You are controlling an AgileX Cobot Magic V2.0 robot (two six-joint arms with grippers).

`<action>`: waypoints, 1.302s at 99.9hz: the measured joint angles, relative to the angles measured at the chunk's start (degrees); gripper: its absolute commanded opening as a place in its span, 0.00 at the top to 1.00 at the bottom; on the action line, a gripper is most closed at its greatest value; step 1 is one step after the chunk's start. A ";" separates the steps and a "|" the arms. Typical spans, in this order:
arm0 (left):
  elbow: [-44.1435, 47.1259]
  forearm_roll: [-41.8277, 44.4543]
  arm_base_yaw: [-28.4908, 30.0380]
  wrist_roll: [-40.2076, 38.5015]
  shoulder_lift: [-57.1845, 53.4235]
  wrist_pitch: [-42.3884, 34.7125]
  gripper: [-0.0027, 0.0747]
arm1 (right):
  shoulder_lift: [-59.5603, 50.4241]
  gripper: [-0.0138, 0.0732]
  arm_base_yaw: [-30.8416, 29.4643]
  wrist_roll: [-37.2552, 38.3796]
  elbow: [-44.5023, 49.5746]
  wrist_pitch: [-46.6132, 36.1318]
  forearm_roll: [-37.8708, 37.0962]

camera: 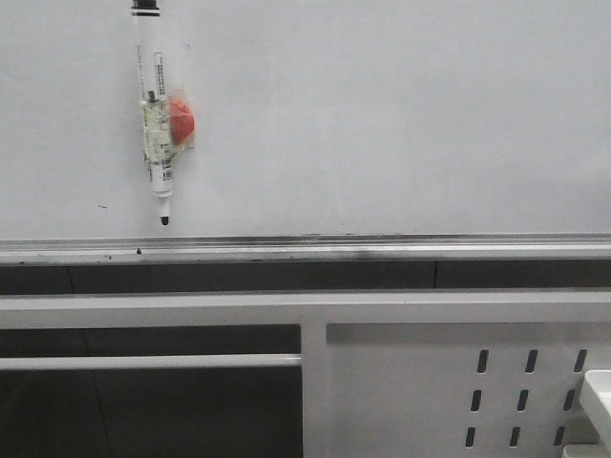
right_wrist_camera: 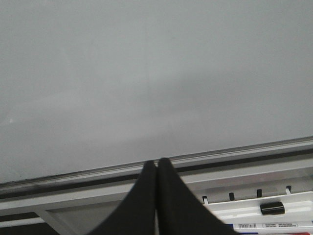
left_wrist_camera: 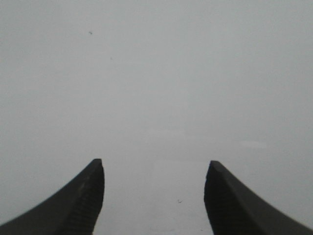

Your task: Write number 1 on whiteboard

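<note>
**Blank whiteboard, marker pen hanging at upper left, both grippers empty**

1. Whiteboard (camera: 382, 114). Large, white, glossy; fills the upper part of the front view, closed below by a silver rail (camera: 305, 250). No number 1 shows on it in any view, only tiny dark specks near the rail. The task looks not yet begun.

2. Slotted white panel (camera: 458, 391). Below the rail, with oval slots at right.

3. Marker pen (camera: 156, 114). Hangs upright against the board at upper left, tip down and bare, a red lump (camera: 179, 119) taped to its side.

4. Left gripper (left_wrist_camera: 154, 196). Fingers spread wide, nothing between them, facing bare board.

5. Right gripper (right_wrist_camera: 156, 196). Fingers pressed together, holding nothing, aimed at the rail.

Handling note: the step in hand is judged to be fetching the pen. The left gripper, already spread, seems the better placed; it should close across the barrel away from the tape and keep the tip square to the board.

View note: only the front view shows the pen. Only the right wrist view shows a tray (right_wrist_camera: 259, 215) under the rail holding a small black object and further pens. Neither arm appears in the front view.
</note>
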 measured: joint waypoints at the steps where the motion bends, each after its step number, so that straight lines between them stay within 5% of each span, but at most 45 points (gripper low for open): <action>1: 0.00 0.00 -0.01 -0.26 0.10 0.00 0.46 | 0.00 0.92 0.11 0.00 0.00 0.00 0.00; 24: 2.89 0.22 -8.47 -1.92 3.48 0.20 0.46 | 0.00 0.92 0.12 -0.54 -1.15 -1.15 0.47; 55: 16.72 -2.84 -24.98 -2.13 15.54 -15.79 0.46 | 0.00 0.92 0.12 -2.24 -2.25 -1.29 0.69; 106: 17.10 -4.93 -32.87 -2.13 53.16 -54.97 0.46 | 0.00 0.92 0.12 -3.12 -5.00 -1.34 3.97; 130: 15.30 -3.83 -33.00 -4.41 65.93 -57.65 0.46 | 0.00 0.92 0.34 -3.12 -5.34 -0.46 5.55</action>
